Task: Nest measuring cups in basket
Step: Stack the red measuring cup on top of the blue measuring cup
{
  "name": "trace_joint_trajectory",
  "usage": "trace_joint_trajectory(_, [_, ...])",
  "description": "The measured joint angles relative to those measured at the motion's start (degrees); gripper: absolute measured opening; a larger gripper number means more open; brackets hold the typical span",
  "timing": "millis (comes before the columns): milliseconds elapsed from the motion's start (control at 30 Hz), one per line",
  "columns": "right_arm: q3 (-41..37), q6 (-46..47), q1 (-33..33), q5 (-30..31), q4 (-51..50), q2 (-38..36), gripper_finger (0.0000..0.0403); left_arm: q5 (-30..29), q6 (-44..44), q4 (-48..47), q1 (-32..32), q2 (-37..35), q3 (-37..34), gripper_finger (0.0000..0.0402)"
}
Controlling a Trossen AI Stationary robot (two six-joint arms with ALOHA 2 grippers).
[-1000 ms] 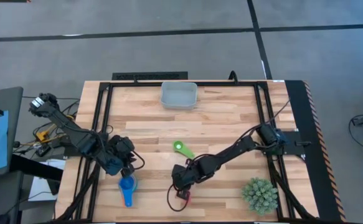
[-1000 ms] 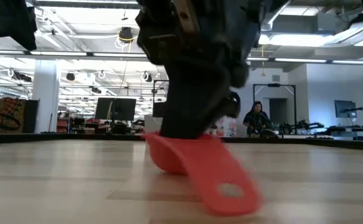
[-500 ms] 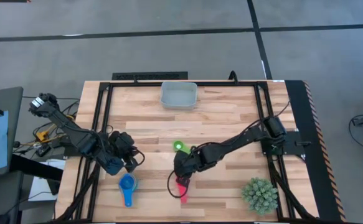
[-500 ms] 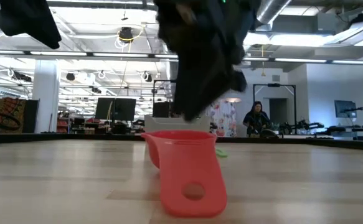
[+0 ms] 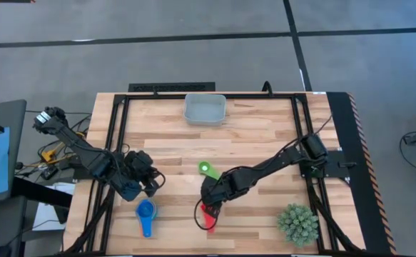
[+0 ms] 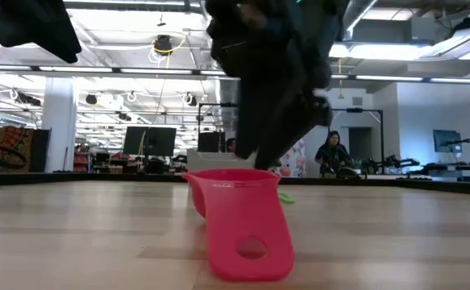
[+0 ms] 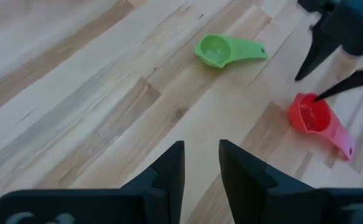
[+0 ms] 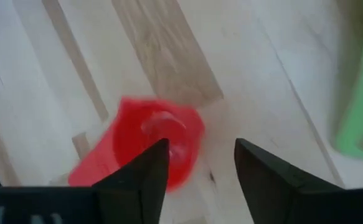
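Red plastic sits dead centre at the bottom of the high view: the red measuring cup (image 5: pixel 208 216) rests upright on the wooden table (image 5: pixel 257 143), handle pointing toward the lower edge. The right gripper (image 5: pixel 211 198) hangs just above it, fingers spread apart and holding nothing; in the right wrist view the red cup shows between and beyond the two dark fingers (image 8: pixel 137 180), and the low view has the cup standing free on the boards below the dark arm. Just up-frame lies the green measuring cup (image 5: pixel 208 170). Over at lower left, the left gripper (image 5: pixel 149 187) hovers with its fingers parted and empty, near the blue measuring cup (image 5: pixel 145 212). The basket (image 5: pixel 205 109) sits at top centre, well apart from all three cups. A spiky green plant (image 5: pixel 297 224) occupies the lower right.
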Motion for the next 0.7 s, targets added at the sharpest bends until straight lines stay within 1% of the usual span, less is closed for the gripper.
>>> trace_joint_trajectory(133, [-0.27,-0.2,0.0,-1.31,0.46,2.82,0.0176,-0.78,-0.76,0.22,0.0,0.02,0.0,0.0086])
trace_joint_trajectory(200, [-0.03,0.79,0.16,-2.35,3.79,4.22,0.0164,-0.78,-1.04,0.43,0.0,0.04,0.0,0.0086])
trace_joint_trajectory(300, [0.04,2.57,0.63,-2.83,2.89,4.42,0.0138,-0.36,-1.69,1.52,-0.02,0.04,0.0,0.0086])
trace_joint_trajectory(367, [0.07,4.04,0.77,-2.48,2.92,4.21,0.0108,0.33,-2.42,2.05,-0.02,0.02,0.0,0.0086])
trace_joint_trajectory(500, [0.22,5.87,0.96,-1.12,3.95,3.03,0.0031,0.94,-3.12,4.33,-0.04,1.78,0.0,0.0086])
trace_joint_trajectory(600, [0.76,7.68,0.68,0.94,5.48,1.47,0.0031,1.83,-1.91,7.72,-0.04,4.75,0.0,0.0088])
trace_joint_trajectory(700, [1.63,8.57,0.42,3.6,3.06,0.05,0.0044,2.23,1.32,12.87,0.0,8.8,0.0,0.0095])
